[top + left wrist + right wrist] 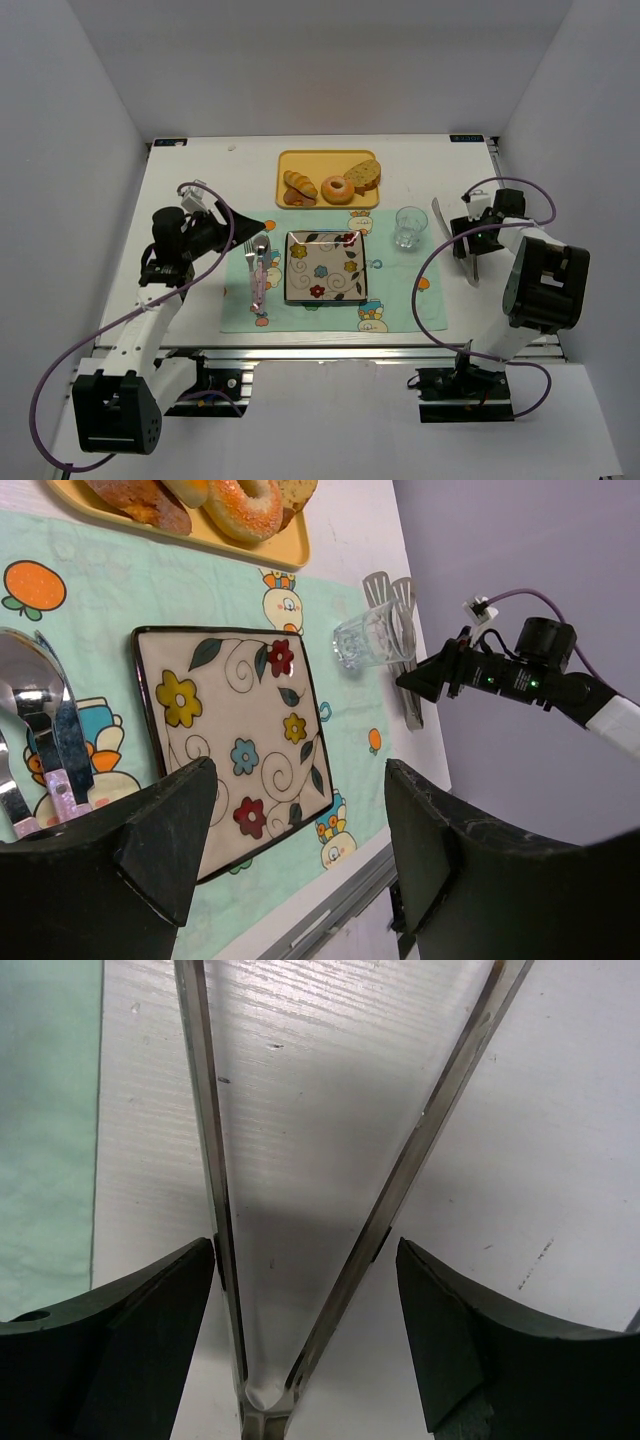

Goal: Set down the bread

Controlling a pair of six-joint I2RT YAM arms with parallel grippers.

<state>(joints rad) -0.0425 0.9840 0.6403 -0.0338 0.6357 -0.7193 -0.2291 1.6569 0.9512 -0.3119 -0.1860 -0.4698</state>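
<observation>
Bread (299, 184): spread across the yellow tray (330, 157), far side of the white tabletop (200, 170), untouched and well apart from both arms. Nearer, a mint placemat (400, 300) carrying a flowered plate (325, 268), probably the landing spot. Left gripper (298, 780) above the mat's left part, fingers spread wide, holding nothing. Right gripper (305, 1260) low over the tongs (207, 1110) on bare tabletop right of the mat, fingers wide, flanking the two steel arms near the hinge, not yet clamped. Likely step: picking up the tongs. Best closed evenly and gently, just enough to hold, tips left apart for the bread; then lifted straight, minding the glass (409, 226) nearby.
</observation>
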